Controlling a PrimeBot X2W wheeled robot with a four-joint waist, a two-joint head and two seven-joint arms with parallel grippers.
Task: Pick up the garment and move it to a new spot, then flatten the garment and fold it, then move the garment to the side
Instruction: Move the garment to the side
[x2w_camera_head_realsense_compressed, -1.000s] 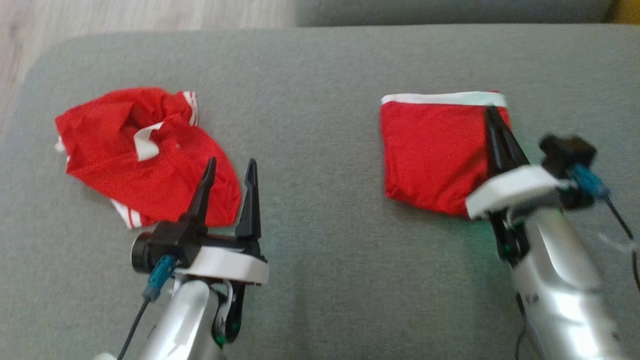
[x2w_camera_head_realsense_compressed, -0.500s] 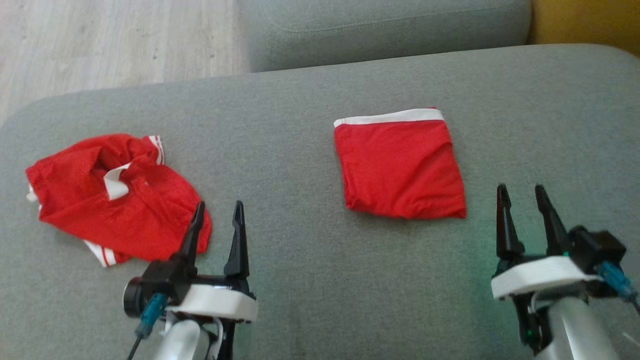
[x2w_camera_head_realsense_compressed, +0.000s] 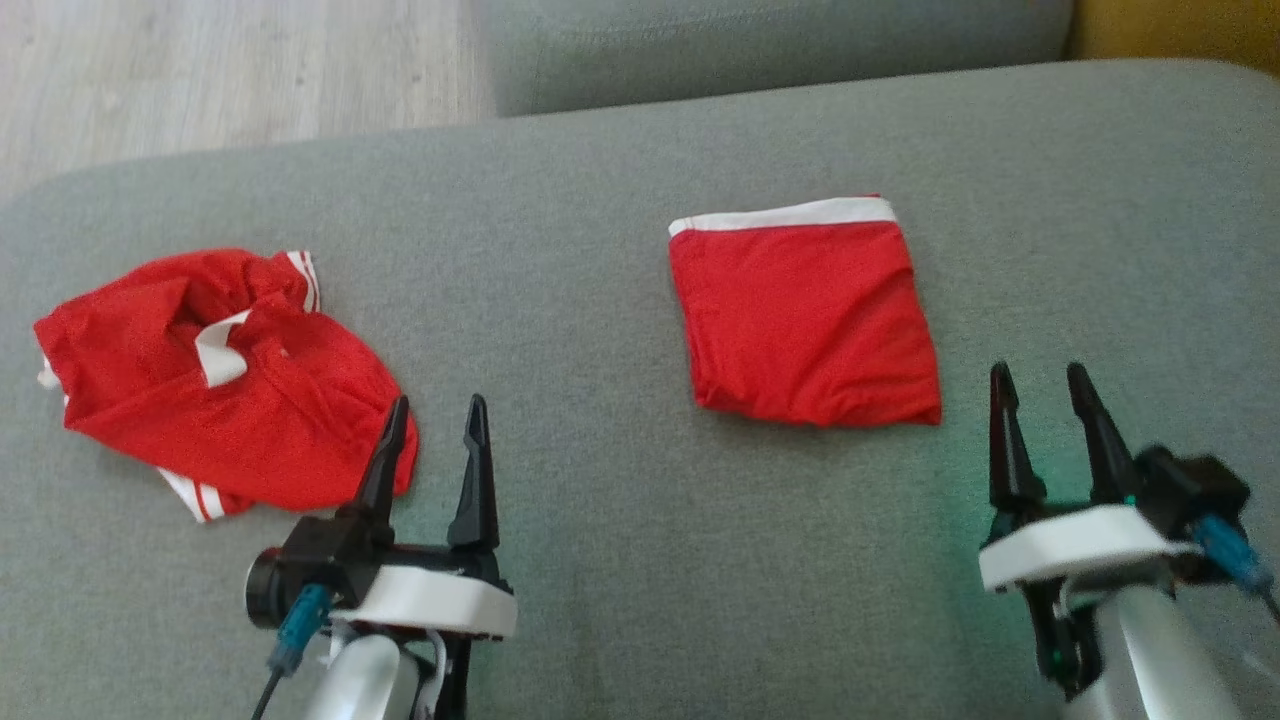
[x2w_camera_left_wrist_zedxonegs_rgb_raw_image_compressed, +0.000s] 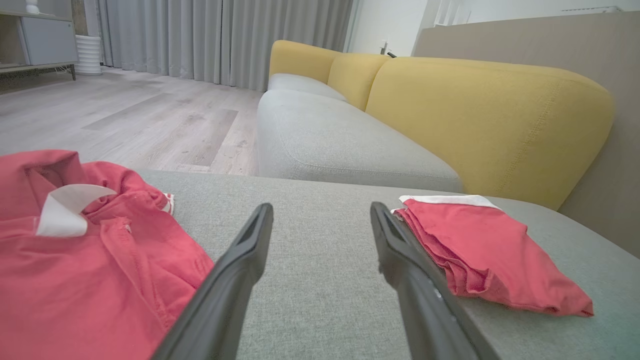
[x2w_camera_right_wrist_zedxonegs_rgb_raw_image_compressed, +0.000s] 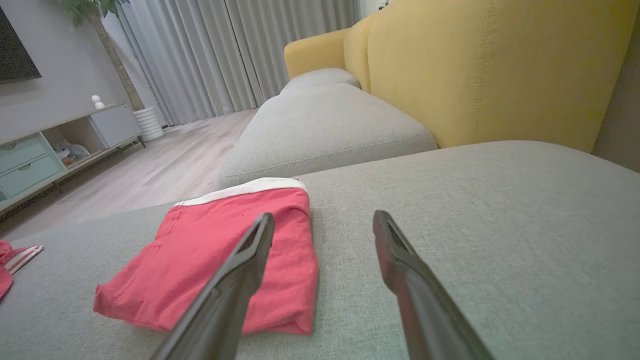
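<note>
Folding looks finished on the folded garment (x2w_camera_head_realsense_compressed: 805, 315), which lies flat on the grey cushion (x2w_camera_head_realsense_compressed: 600, 250) at ten o'clock from your right gripper (x2w_camera_head_realsense_compressed: 1039, 370). Both grippers hover empty, fingers moderately apart. I judge a fresh pickup comes next: steer your left gripper (x2w_camera_head_realsense_compressed: 438, 402) toward the crumpled garment (x2w_camera_head_realsense_compressed: 215, 385) at ten o'clock and pinch a raised fold.

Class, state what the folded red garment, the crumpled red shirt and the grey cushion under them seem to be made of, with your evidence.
Folded red garment: soft matte knit, perhaps cotton jersey; its limp layers stack flat and the edges are rounded.
Crumpled red shirt: matte knit, possibly piqué or mesh; it slumps in soft creases.
Grey cushion: coarse woven upholstery, matte; a flecked weave shows.
</note>
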